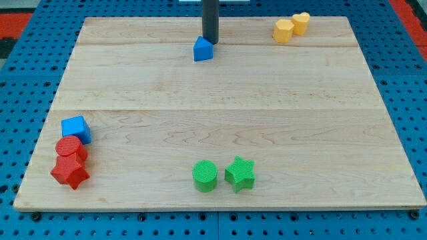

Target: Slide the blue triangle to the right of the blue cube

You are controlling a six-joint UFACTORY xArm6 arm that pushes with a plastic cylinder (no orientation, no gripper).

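Note:
The blue triangle (203, 49) lies near the view's top, a little left of the middle. My tip (210, 42) touches its upper right side; the dark rod rises from there out of the top of the view. The blue cube (76, 128) sits far away at the view's left edge, below the middle, well down and left of the triangle.
A red cylinder (71, 149) and a red star (70, 171) sit packed just below the blue cube. A green cylinder (205, 176) and a green star (239, 173) lie at the bottom middle. A yellow hexagon (283, 31) and a yellow heart (301, 23) sit at the top right. The wooden board (220, 113) lies on a blue pegboard.

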